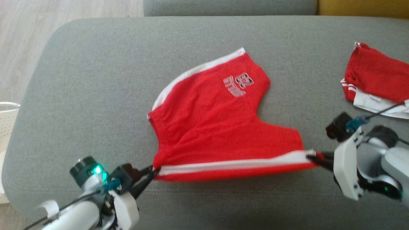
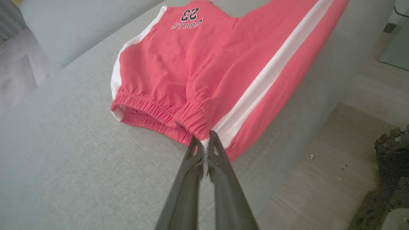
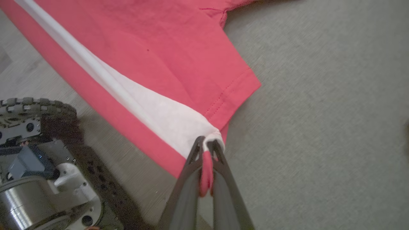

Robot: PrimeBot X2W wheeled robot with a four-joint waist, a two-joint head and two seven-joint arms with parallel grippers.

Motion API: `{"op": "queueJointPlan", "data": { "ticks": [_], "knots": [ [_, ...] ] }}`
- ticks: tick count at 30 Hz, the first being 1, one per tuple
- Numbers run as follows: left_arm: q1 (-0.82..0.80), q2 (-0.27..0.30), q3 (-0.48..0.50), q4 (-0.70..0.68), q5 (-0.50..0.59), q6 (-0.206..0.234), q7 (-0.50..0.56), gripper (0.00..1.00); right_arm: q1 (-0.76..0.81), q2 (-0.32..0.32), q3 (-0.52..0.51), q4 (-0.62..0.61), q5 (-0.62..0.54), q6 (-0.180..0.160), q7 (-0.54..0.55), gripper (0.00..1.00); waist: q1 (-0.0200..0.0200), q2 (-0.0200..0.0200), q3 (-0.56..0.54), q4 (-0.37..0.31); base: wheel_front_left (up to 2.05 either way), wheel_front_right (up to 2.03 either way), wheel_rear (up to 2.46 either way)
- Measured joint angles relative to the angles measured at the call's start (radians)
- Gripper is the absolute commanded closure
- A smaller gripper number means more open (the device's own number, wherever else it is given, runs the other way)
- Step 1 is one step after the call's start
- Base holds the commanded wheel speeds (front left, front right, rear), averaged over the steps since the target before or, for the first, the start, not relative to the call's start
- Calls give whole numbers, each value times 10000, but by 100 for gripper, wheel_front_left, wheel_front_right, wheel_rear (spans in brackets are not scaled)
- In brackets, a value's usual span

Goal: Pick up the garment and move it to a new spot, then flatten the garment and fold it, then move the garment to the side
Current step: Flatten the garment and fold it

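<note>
At the left, my left gripper [image 1: 154, 170] pinches the elastic waistband corner of the red fabric shorts with a white side stripe [image 1: 211, 127]. The shorts lie spread on the middle of the grey fabric sofa cushion [image 1: 96, 80], with the striped side at its front edge. My right gripper [image 1: 311, 156] is clamped on the leg hem at the stripe. Further right lies a folded red and white garment [image 1: 374, 76].

You had the shorts [image 1: 217, 127] lying mid-seat on the sofa cushion [image 1: 96, 80], their near side running along its front edge. Your left gripper [image 1: 153, 171] pinched the left corner of that side and your right gripper [image 1: 311, 156] the right corner. Folded clothes [image 1: 377, 76] lay far right, well apart. A basket [image 1: 8, 124] stood beyond the cushion's left end.
</note>
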Motion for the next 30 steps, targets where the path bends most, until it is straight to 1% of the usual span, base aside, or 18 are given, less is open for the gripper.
{"op": "queueJointPlan", "data": {
  "ticks": [5,9,12,14,17,22,26,27,28,29,30],
  "knots": [
    [591,111,-159,-522,-431,-2,418,100,428,-560,23,-915,451,0,771,100,0,0,-129,-1,0,0,0],
    [725,205,-81,-918,-554,115,454,100,216,-717,36,-1030,606,0,487,100,0,0,-41,32,0,0,0],
    [419,249,186,-1081,-585,272,453,100,-446,-652,27,-876,616,0,238,100,0,0,104,113,0,0,0],
    [144,207,453,-1204,-802,343,451,100,-1018,-587,-13,-775,627,0,157,100,0,0,228,185,0,0,0],
    [-228,-27,903,-1260,-1352,408,433,100,-1838,-360,-132,-497,725,0,82,100,0,0,483,316,0,0,0],
    [-915,-353,1108,-1039,-1394,449,408,100,-2962,-67,-180,148,744,0,-8,100,0,0,992,609,0,0,0],
    [-1457,-819,1174,-591,-1409,437,297,100,-3839,111,-180,826,497,0,-228,100,1,0,1501,864,0,0,0],
    [-1745,-1062,1202,-332,-1409,405,182,100,-4270,209,-180,1124,399,0,-362,100,1,0,1782,997,0,0,0],
    [-1897,-1183,1241,-190,-1409,391,159,100,-4474,261,-180,1258,384,0,-435,100,1,0,1926,1065,0,0,0],
    [-1897,-1183,1241,-190,-1409,391,159,100,-4474,261,-180,1258,384,0,-435,100,1,0,1926,1065,0,0,0],
    [-2053,-1306,1290,-36,-1411,389,81,100,-4670,301,-178,1388,380,0,-479,100,1,0,2073,1136,0,0,0]
  ]
}}
